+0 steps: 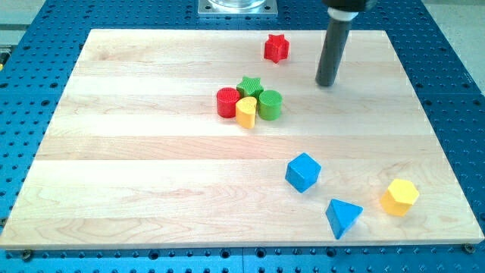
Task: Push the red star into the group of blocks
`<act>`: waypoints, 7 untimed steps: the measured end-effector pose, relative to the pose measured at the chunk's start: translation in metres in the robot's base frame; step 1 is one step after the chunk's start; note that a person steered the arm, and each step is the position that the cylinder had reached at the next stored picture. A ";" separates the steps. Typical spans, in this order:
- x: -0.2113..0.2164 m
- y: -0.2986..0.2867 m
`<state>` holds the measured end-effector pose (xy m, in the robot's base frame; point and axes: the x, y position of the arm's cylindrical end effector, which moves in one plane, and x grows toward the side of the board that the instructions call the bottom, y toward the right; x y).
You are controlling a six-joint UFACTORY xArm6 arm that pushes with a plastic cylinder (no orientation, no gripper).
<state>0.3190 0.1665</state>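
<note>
The red star (276, 48) lies near the view's top edge of the wooden board, right of centre. My tip (326, 83) is down on the board to the right of the star and a little lower, apart from it. The group sits near the centre below the star: a red cylinder (226, 102), a green star (249, 86), a green cylinder (270, 105) and a yellow block (246, 112), all touching. The red star is clearly apart from the group.
A blue cube (303, 172), a blue triangular block (343, 217) and a yellow hexagonal block (399, 197) lie at the view's bottom right. The wooden board (136, 167) rests on a blue perforated table (38, 45). The arm's base (237, 7) is at top centre.
</note>
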 end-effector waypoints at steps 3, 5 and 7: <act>-0.097 0.015; -0.022 -0.120; 0.004 -0.166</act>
<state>0.3228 0.0007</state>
